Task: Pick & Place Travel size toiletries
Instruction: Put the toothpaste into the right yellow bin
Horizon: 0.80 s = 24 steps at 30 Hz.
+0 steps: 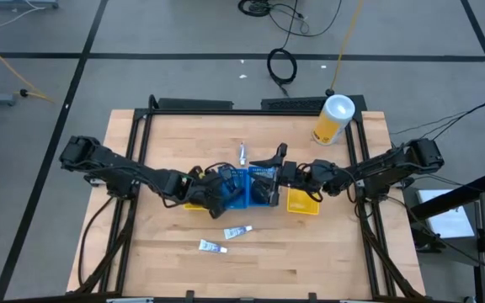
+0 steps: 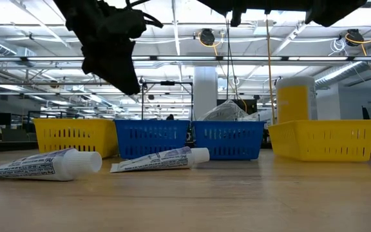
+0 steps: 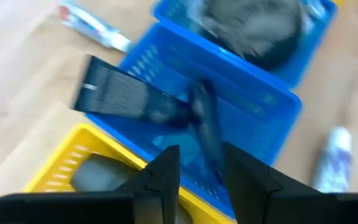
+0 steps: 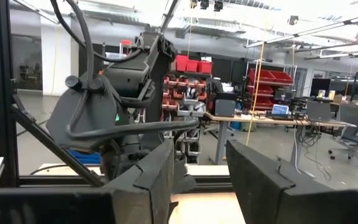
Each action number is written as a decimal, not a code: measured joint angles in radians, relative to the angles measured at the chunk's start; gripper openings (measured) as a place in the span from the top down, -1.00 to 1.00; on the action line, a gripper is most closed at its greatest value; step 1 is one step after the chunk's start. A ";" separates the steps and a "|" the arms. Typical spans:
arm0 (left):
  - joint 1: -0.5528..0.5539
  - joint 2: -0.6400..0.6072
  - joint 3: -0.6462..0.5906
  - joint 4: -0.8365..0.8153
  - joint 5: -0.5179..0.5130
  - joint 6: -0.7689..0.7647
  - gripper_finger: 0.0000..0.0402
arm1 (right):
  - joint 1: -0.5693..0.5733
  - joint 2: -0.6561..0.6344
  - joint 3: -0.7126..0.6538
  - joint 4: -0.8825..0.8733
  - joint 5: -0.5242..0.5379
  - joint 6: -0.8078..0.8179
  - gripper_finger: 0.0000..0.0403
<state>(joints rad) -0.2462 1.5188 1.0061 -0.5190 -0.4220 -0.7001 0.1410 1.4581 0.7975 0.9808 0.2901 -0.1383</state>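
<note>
My left gripper [image 1: 215, 190] [image 3: 201, 155] hovers above the blue bins [image 1: 244, 190], opening over a dark navy tube [image 3: 135, 99]. My right gripper [image 1: 271, 173] [image 4: 201, 155] hangs over the right blue bin, open and empty, pointing level toward the left arm. Two white tubes [image 1: 237, 231] [image 1: 211, 246] lie flat on the table near the bins, also in the low view [image 2: 160, 159] [image 2: 44, 164]. A third tube [image 1: 242, 154] lies beyond the bins. A round grey-black bundle [image 3: 253, 31] sits in one blue bin. My left gripper does not hold the dark navy tube, which lies in the blue bin beyond the two open fingers. The fingers come from above, pointing down. The tube leans on the blue bin's edge, and its flat wide end [image 3: 95, 90] sticks out sideways.
Yellow bins [image 1: 195, 200] [image 1: 303, 202] flank the two blue bins in a row across the table's middle. A large yellow canister with a white lid [image 1: 335, 118] stands near the far right corner. Bare wood lies along the near edge around the two tubes.
</note>
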 joint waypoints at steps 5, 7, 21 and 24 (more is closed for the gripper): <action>-0.042 0.000 0.000 0.039 0.130 0.096 0.39 | 0.000 0.000 0.000 -0.031 -0.003 0.028 0.31; -0.072 0.000 0.000 0.059 0.176 0.132 0.39 | 0.000 0.000 0.000 -0.049 -0.003 0.037 0.31; -0.366 0.009 0.000 0.109 0.161 0.049 0.39 | 0.000 0.000 0.000 -0.094 -0.004 0.048 0.31; -0.407 0.040 0.000 0.102 0.151 0.037 0.39 | 0.000 0.000 0.000 -0.094 -0.005 0.048 0.31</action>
<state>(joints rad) -0.6533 1.5588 1.0059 -0.4166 -0.2713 -0.6627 0.1413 1.4586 0.7975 0.8871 0.2855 -0.0906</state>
